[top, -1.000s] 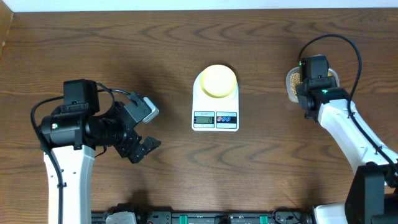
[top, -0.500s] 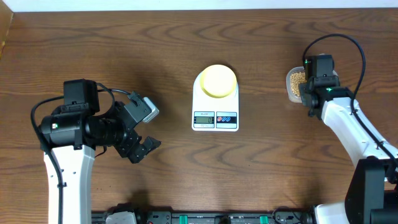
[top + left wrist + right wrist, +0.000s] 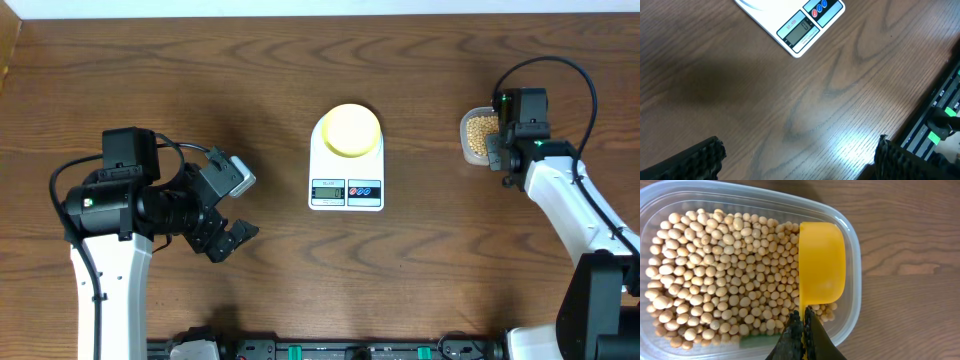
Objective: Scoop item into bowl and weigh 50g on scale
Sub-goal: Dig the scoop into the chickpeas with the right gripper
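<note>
The beige beans [image 3: 715, 275] fill a clear plastic tub [image 3: 860, 265], which also shows at the right in the overhead view [image 3: 478, 130]. My right gripper [image 3: 802, 322] is shut on the handle of a bright yellow scoop [image 3: 821, 262], whose bowl lies on its side against the beans at the tub's right end. The pale yellow bowl [image 3: 350, 128] stands empty on the white scale [image 3: 346, 192] at the table's middle. The scale's display [image 3: 798, 31] shows in the left wrist view. My left gripper [image 3: 228, 238] is open and empty, high over the wood, left of the scale.
The wooden table [image 3: 300, 290] spreads between the arms. A black rail with green parts [image 3: 940, 120] runs along the front edge. The right arm [image 3: 560, 200] reaches from the front right corner to the tub.
My right gripper has shifted to the right over the tub, uncovering more of the beans in the overhead view. The left arm has not moved.
</note>
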Tool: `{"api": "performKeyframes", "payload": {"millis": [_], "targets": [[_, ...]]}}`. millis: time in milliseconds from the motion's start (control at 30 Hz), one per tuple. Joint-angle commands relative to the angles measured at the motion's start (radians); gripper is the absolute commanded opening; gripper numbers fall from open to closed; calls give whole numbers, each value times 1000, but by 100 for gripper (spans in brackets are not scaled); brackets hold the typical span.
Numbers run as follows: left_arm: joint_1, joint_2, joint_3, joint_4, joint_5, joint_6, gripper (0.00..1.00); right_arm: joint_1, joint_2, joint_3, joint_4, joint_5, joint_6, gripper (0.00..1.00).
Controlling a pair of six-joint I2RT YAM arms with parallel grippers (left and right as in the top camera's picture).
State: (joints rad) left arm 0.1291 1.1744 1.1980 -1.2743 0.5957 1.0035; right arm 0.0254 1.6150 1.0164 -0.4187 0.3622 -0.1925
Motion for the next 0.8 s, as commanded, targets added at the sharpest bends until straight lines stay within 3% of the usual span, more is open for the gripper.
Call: {"api": "performKeyframes", "payload": {"millis": [0,333,767], "targets": [[4,1,-8,0,-2,24,98,-14,8,16,-7,-56,-7,1],[4,1,-8,0,-2,24,98,-51,8,17,-42,-267,48,1],[4,1,-8,0,-2,24,98,-184,8,17,-49,-613,245,1]]}}
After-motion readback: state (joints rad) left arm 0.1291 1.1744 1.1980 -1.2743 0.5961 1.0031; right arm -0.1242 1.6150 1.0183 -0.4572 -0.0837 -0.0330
